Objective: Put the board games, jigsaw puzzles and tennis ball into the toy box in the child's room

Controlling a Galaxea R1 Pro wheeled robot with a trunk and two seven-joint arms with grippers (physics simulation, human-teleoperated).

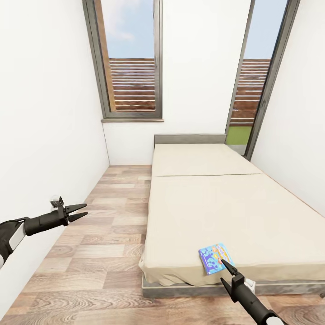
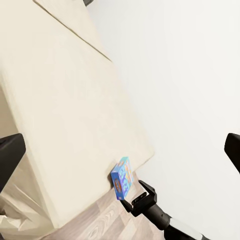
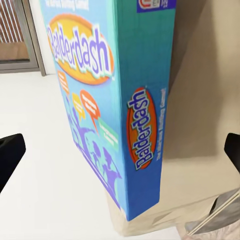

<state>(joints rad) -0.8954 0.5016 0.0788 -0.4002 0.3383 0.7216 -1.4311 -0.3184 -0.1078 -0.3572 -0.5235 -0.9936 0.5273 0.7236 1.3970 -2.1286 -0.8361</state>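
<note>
I am at the foot of the low wide bed with the beige mattress and grey frame [image 1: 234, 198], and the job looks barely begun from here. One small flat blue board game box with an orange "Balderdash" logo [image 1: 215, 258] lies on the mattress near its foot corner, close to the edge. It is the one game I can see on the bed, so it has not been lifted yet.

My right fingers [image 1: 225, 265] are reaching over that corner, with the dark tips just at the box's near edge. In my right wrist view the blue box [image 3: 107, 100] looms very close between the two finger pads [image 3: 10, 155], which stand wide apart at either side of it. They are not pinching it; whether a tip touches the box, I cannot tell.

My left fingers [image 1: 76, 212] hang out over the wood plank floor [image 1: 104, 253] beside the bed, spread and carrying nothing.

What is left, as I judge it: close on this box, lift it, and carry it to the toy box on the worktop, then deal with every other toy.
</note>
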